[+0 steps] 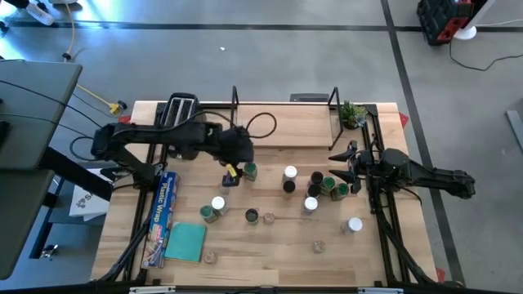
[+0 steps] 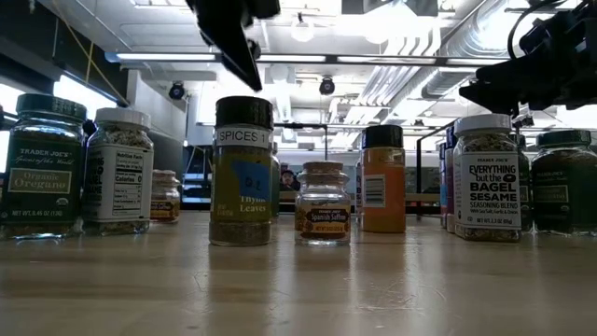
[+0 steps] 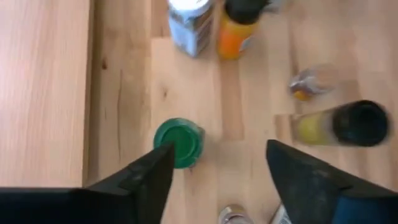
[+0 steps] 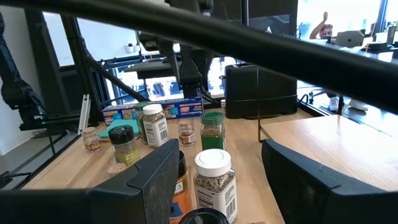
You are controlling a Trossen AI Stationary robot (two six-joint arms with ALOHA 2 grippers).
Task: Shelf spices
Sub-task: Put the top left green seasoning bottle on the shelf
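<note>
While the small cylindrical spice jars [image 1: 310,192] stand scattered on the light-wood table [image 1: 270,253], none occupies the low light-wood shelf [image 1: 286,122] at its far edge. A green-lidded jar [image 3: 179,142] stands just ahead of the left gripper [image 3: 217,171], whose jaws are wide apart and empty. The right gripper [image 4: 214,168], beside the right-hand jar cluster, is likewise spread and holds nothing
</note>
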